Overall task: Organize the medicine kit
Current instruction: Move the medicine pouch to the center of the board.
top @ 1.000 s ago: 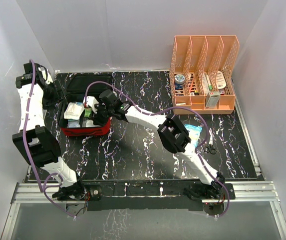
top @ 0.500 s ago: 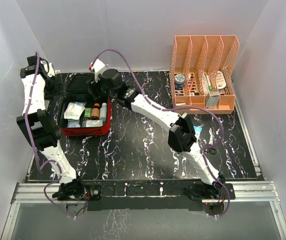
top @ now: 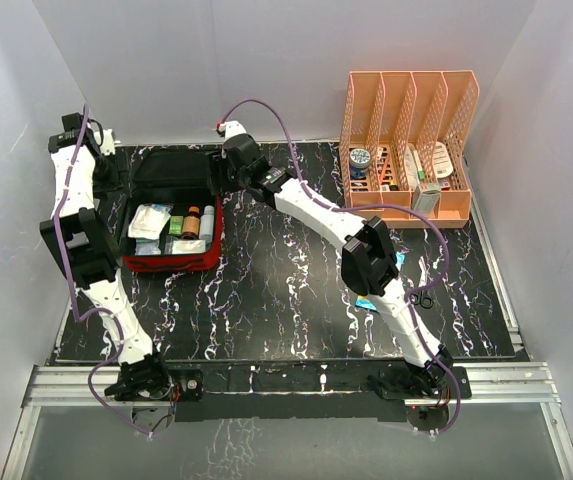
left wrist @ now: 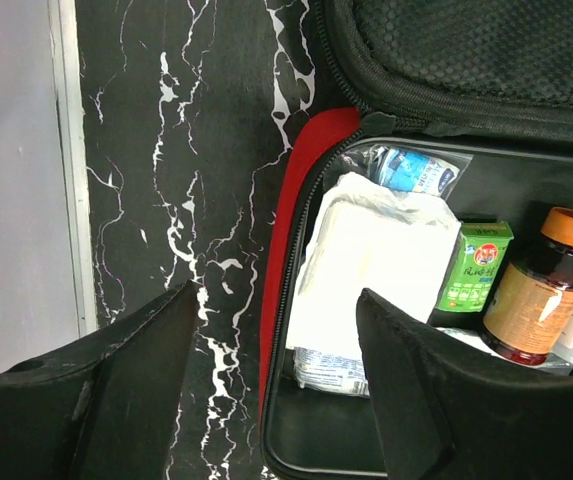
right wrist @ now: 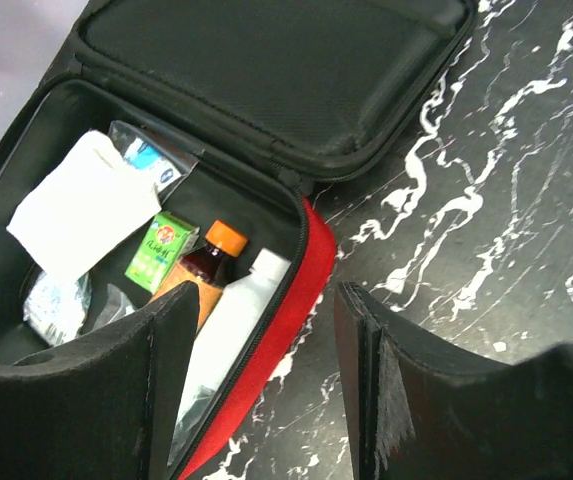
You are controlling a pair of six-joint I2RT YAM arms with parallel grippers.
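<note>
Over at the left, the left end effector (left wrist: 278, 300) hovers above the kit's left rim, fingers spread with nothing between them, probably poised to steady that side. The medicine kit, a red soft fabric zip case (top: 171, 263), sits at the far left of the black, white-veined worktop (top: 286, 310). Its black-lined lid (top: 171, 175) is folded back flat, so the contents stay reachable: a white folded gauze pack (left wrist: 366, 260), a small green carton (left wrist: 481, 265), a brown orange-capped bottle (left wrist: 541, 290) and a white plastic bottle (right wrist: 236, 320), packed side by side. Beside the kit's right edge hangs the right end effector (right wrist: 266, 300), likewise parted and empty. Far right, the orange-pink plastic file rack (top: 406, 150) holds further supplies — likely the next source.
</note>
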